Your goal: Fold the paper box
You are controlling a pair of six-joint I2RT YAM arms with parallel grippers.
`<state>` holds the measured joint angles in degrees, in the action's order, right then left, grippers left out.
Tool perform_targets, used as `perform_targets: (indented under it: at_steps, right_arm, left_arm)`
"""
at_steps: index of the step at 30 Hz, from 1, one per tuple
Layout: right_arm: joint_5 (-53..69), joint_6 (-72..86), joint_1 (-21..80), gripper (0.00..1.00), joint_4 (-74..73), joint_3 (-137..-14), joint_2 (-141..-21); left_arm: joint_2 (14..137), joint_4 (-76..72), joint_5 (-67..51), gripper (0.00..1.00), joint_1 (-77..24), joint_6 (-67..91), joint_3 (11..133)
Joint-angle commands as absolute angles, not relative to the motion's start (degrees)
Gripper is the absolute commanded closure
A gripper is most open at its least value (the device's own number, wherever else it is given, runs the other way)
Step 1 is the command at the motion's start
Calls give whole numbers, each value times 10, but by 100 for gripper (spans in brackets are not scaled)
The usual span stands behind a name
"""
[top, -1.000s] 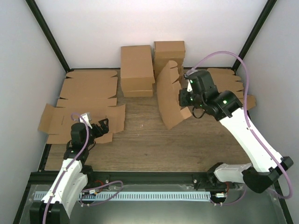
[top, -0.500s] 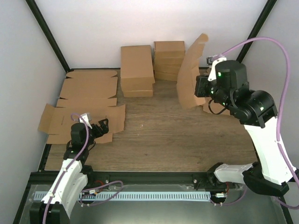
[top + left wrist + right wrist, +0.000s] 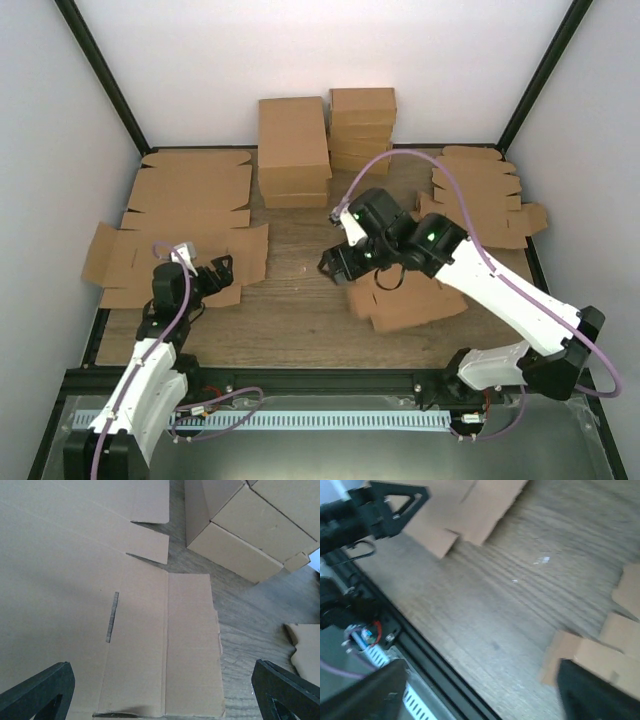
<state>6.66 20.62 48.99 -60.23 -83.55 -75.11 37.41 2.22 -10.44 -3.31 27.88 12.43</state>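
Right pincer (image 3: 338, 265) spread open, clamping nothing, hovering high over wooden table (image 3: 290, 300). Left pincer (image 3: 212, 270) wide apart too, above other flat brown cardboard sheets (image 3: 190, 210). Barely started tbh: plain brown creased cardboard box blank (image 3: 405, 300) lying flat, just beside that right-hand one, under its wrist. Every flap left to fold.
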Motion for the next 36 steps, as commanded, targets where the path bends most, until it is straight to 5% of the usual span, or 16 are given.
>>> perform_targets:
  at_steps: [1, 5, 12, 27, 36]
  right_arm:
    - [173, 213, 504, 2, -467, -786, -686]
    - [111, 226, 481, 0, -447, -723, -668]
    - [208, 256, 326, 0, -323, -539, -639]
    - [164, 340, 264, 0, -204, -325, -563]
    - [93, 343, 264, 0, -240, -325, -531]
  left_arm:
    - [391, 41, -114, 0, -34, 292, 150]
    - [400, 76, -107, 0, -34, 381, 164]
    - [501, -6, -292, 0, -59, 388, 186]
    - [715, -55, -80, 6, -476, 540, 290]
    - [880, -65, -72, 26, -567, 567, 398]
